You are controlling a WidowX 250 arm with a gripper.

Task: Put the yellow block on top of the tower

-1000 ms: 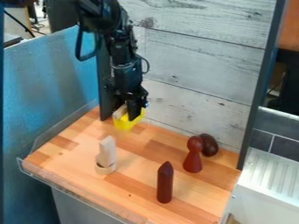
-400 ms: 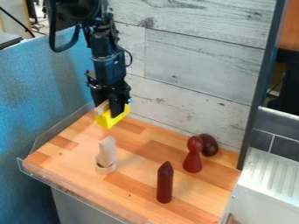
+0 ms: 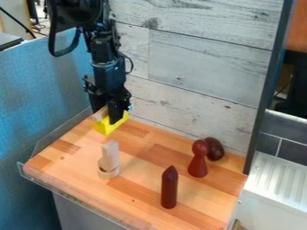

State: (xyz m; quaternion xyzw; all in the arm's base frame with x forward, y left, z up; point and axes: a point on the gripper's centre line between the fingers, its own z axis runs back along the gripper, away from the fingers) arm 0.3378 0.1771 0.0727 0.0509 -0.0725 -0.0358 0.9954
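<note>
1. Gripper (image 3: 107,117): clamped on the yellow block (image 3: 108,127), hanging fingers-down over the back left part of the wood board (image 3: 138,191).
2. Yellow block: in the grip, tilted, off the tower. A pale wood-coloured bit sits right at its upper left; can't tell from here if it's part of the block or a separate piece.
3. Tower (image 3: 110,157): pale wood, upright piece set in a round ring base (image 3: 108,173), left half of board. In the view it's just below the block, apart from it.
4. Dark red pointed peg (image 3: 169,187): upright, near the front edge, right of the tower.
5. Red round-headed figure (image 3: 198,164): upright, toward the back right.
6. Dark brown egg shape (image 3: 216,149): just behind the figure, near the white plank wall (image 3: 192,67).
7. Blue panel (image 3: 42,99): left of board.
</note>
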